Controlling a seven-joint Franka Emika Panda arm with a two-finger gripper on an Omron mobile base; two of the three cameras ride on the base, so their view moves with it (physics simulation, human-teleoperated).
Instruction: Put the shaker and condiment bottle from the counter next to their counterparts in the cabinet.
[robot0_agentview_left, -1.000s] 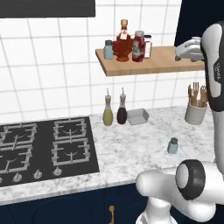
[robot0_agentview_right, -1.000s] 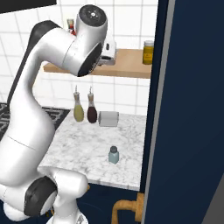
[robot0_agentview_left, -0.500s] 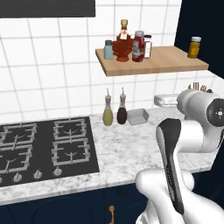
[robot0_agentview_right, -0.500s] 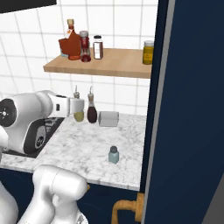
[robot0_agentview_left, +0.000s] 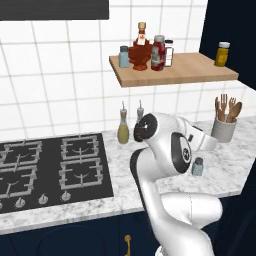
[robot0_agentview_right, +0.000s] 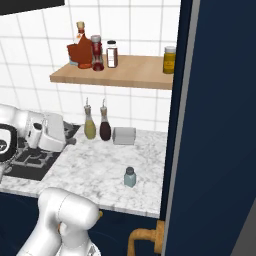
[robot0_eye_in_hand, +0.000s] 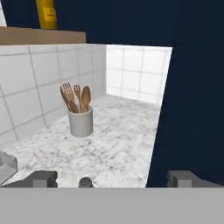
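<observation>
My claw (robot0_eye_in_hand: 111, 179) hangs wide open and empty short of the small pale blue-grey shaker (robot0_agentview_left: 198, 166) on the speckled marble tabletop (robot0_agentview_left: 230, 162); a grey utensil crock (robot0_eye_in_hand: 81, 122) stands beyond, dark blue wall (robot0_eye_in_hand: 192, 109) beside.

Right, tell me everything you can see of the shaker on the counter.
The shaker is a small pale blue-grey cylinder with a darker grey cap, looking like glass or plastic. It stands upright on the speckled marble counter, near the front edge, apart from everything else. In the left base view it sits just right of the arm, in front of the utensil holder. The open gripper hangs higher up, still well short of it.
</observation>
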